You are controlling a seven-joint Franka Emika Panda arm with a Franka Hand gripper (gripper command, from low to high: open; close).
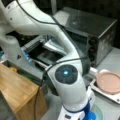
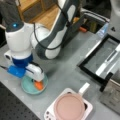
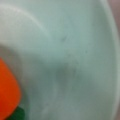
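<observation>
The gripper (image 2: 37, 81), whether open or closed I cannot tell, hangs low over the orange carrot-shaped toy (image 2: 38, 85) lying in the shallow pale-green bowl (image 2: 26, 86), so descending off-centre could tip that bowl.

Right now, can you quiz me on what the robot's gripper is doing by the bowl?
1. True or false: the orange carrot-like toy lies inside the light green bowl.
2. In a front view, which thing sits on the white tray? A) a pink plate B) a blue cup C) a banana
3. Fill in: the gripper hangs right over the ____.

Key
1. True; the wrist view shows the toy against the bowl's inner wall.
2. A, the pink plate.
3. Bowl.
</observation>
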